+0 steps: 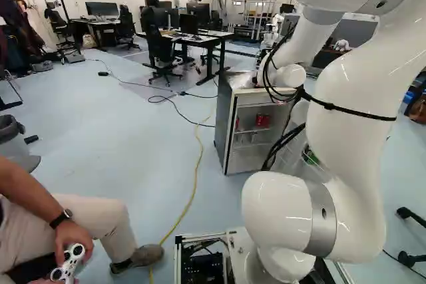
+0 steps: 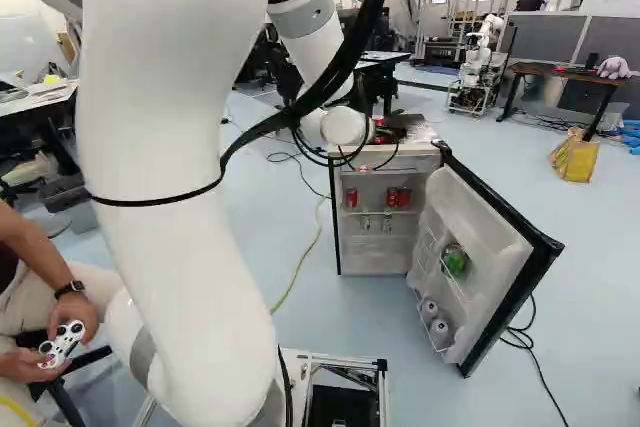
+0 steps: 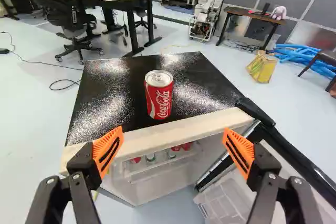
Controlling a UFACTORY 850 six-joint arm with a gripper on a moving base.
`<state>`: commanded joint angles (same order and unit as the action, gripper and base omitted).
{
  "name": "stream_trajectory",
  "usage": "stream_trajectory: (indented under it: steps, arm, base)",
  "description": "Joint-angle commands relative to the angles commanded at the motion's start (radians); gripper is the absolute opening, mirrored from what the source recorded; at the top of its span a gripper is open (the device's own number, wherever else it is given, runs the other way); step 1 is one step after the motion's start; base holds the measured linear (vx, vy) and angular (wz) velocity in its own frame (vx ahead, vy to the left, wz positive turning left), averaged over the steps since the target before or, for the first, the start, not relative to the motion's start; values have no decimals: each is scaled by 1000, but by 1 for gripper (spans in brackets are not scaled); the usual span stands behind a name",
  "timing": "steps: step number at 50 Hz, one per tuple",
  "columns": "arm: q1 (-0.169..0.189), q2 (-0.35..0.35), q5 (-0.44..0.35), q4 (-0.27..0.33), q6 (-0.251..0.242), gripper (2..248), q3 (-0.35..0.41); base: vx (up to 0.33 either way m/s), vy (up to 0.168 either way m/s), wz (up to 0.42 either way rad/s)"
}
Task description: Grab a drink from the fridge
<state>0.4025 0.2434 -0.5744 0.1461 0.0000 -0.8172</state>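
In the right base view my gripper shows only as a dark part beyond the wrist, at the fridge's top. The wrist view has the gripper open, orange pads wide apart with nothing between them. Ahead of it a red drink can stands upright on the black top of the small fridge, back from the pale front edge. Below that edge the fridge is open, with red cans and small bottles on its shelves. Its door is swung out, holding a green item and pale round things.
A yellow cable runs along the floor left of the fridge. A seated person's shoe is close beside the base. Desks and chairs stand behind; another robot and a yellow bag are farther off.
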Motion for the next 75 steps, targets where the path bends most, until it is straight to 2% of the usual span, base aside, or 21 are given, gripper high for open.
stream_trajectory:
  steps: [33, 75]
  arm:
    - [105, -44, 0, 0, 0, 247, 50]
    - [243, -83, 1, 0, 0, 247, 33]
  base:
    - [0, 0, 0]
    - [0, 0, 0]
